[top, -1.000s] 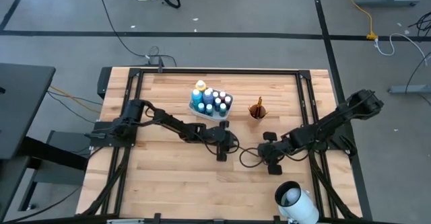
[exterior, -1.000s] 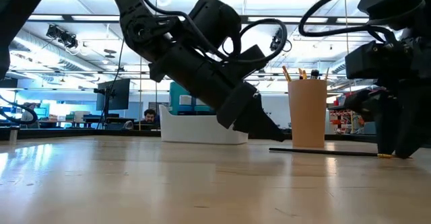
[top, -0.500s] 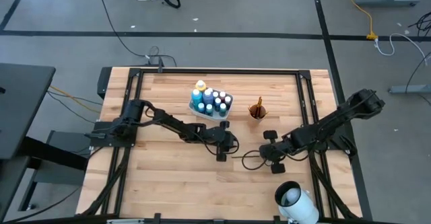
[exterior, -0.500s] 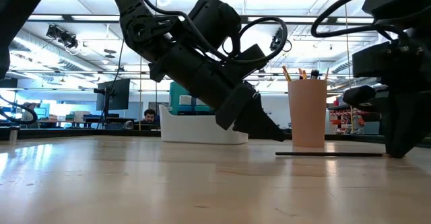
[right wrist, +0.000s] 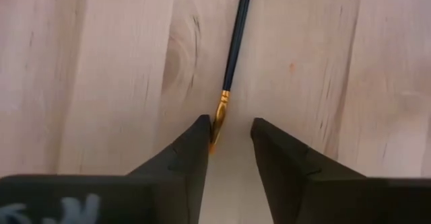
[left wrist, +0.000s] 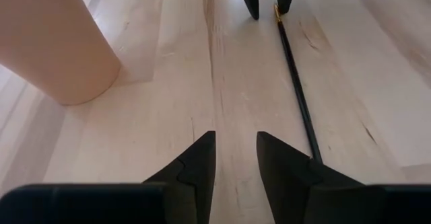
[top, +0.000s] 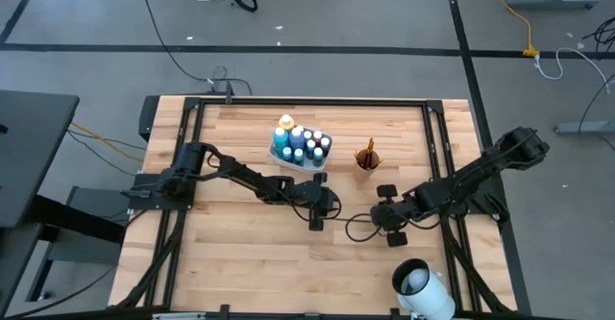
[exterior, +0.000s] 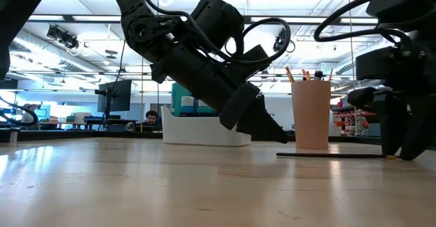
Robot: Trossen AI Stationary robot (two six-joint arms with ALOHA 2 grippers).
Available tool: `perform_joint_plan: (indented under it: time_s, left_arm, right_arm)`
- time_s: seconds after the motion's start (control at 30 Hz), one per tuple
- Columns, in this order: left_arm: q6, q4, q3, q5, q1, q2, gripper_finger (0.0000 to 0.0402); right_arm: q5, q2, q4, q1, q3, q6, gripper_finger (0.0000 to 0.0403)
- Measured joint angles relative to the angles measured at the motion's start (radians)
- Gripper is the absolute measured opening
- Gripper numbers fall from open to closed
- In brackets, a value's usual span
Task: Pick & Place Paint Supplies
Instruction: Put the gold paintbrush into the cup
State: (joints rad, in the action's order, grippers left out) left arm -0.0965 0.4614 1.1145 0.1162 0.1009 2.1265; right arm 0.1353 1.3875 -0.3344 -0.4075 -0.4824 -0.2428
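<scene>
A thin dark paintbrush [exterior: 334, 155] with a gold ferrule [right wrist: 221, 109] lies flat on the table between my two grippers. My right gripper [right wrist: 229, 133] [top: 380, 216] is open, with its fingers on either side of the brush's bristle end. My left gripper [left wrist: 234, 158] [top: 332, 207] is open and low over bare wood. The brush's handle end [left wrist: 311, 150] runs beside one of its fingers. An orange-brown cup [top: 366, 157] holds more brushes. A white tray [top: 283, 159] holds the small paint bottles [top: 300, 144]. My right gripper has the brush's bristle tip [right wrist: 214, 142] lying right by the inner side of one finger [right wrist: 195, 150]; I cannot tell whether they touch. My left gripper has the handle end passing beside one finger [left wrist: 289, 167]; contact cannot be told.
The cup [left wrist: 54, 42] stands just beyond the brush, toward the far edge. The tray [exterior: 204, 128] is left of the cup. A white cylinder [top: 420, 286] sits at the near right corner. A dark cable [top: 357, 226] loops by the right gripper. Bare wood lies toward the near edge.
My right gripper has shifted a little toward the table's far edge and stays low over the brush's bristle end. The left arm has kept still.
</scene>
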Motion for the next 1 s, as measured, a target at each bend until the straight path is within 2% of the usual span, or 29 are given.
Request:
perform_joint_plan:
  time_s: [0.17, 0.47, 0.7, 1.0]
  left_arm:
    - [0.000, 0.000, 0.000, 0.000, 0.000, 0.000, 0.0116]
    - [-0.001, 0.000, 0.000, 0.000, 0.000, 0.000, 0.0116]
    - [-0.005, 0.000, 0.000, 0.000, 0.000, 0.000, 0.0116]
    - [-0.004, 0.000, 0.000, 0.000, 0.000, 0.000, 0.0116]
  right_arm:
    - [-0.019, -0.002, -0.015, 0.001, -0.002, -0.009, 0.0118]
    - [-0.058, -0.028, -0.063, 0.001, -0.002, -0.004, 0.0072]
    - [-0.063, -0.056, -0.125, 0.001, 0.000, 0.015, 0.0008]
    - [-0.064, -0.077, -0.132, 0.000, -0.014, -0.011, 0.0009]
